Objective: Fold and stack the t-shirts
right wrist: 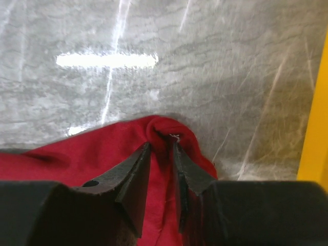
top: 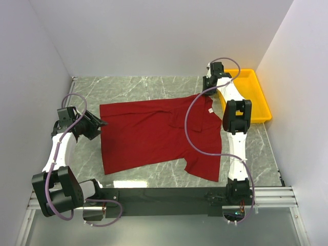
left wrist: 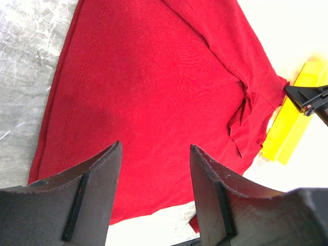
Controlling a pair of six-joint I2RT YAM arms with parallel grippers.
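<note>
**Red shirt spread flat, right gripper closing on its far edge**

The grey marbled table (top: 143, 84) carries a dark red t-shirt (top: 148, 133), which lies spread across the middle with its hem toward the left and its collar toward the right. One sleeve points to the near edge. The other is folded in over the chest.

A yellow tray (top: 264, 110) sits at the far right corner, just beside the shirt's shoulder.

The right gripper (right wrist: 161, 141) reaches to the shirt's far right edge. Its fingers stand close together with a raised fold of red cloth between them, so it appears to be closing on the fabric there.

The left gripper (left wrist: 154, 148) sits at the hem on the left side with its fingers well apart over the cloth and nothing held. The tips do not touch the fabric.

A small white tag (top: 209, 109) shows near the collar.
</note>
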